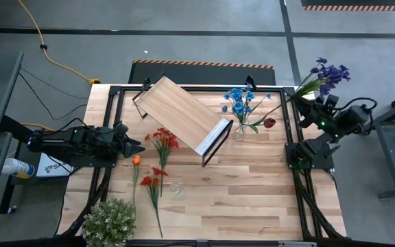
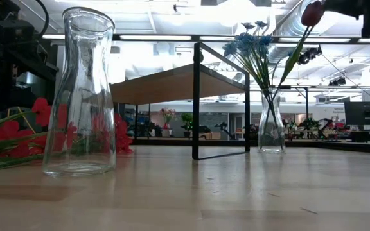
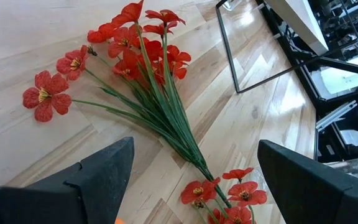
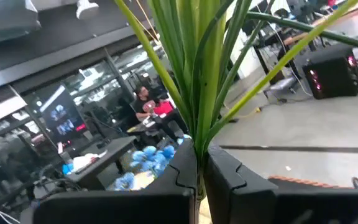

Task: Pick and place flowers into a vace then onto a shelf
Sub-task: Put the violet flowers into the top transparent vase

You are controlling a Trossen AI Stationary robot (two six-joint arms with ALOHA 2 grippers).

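Observation:
My right gripper (image 1: 302,97) (image 4: 201,163) is past the table's far right corner, shut on a purple flower sprig (image 1: 328,72). A glass vase (image 1: 238,130) (image 2: 272,122) beside the shelf (image 1: 184,113) holds blue flowers (image 1: 238,101) and a dark red bloom (image 1: 269,123). A second vase (image 1: 177,189) (image 2: 79,96) stands empty near the front. Red sprigs (image 1: 162,140) (image 3: 148,81) and an orange one (image 1: 136,160) lie flat on the table. My left gripper (image 1: 126,144) (image 3: 194,144) hangs open at the left, just short of the red sprigs. My right gripper pinches the purple sprig's bundle of green stems (image 4: 199,134) between its two fingers, low on the sprig where the leaves begin to fan out. The fingers reach in about level from the table's right side, across the stems. The sprig stands up from the fingers, clear of the table.
The shelf stands askew on its black frame (image 1: 214,144) at the far middle of the table. A bushy pale plant (image 1: 110,221) sits at the near left corner. Bare wood lies between the empty vase and the right edge (image 1: 252,199).

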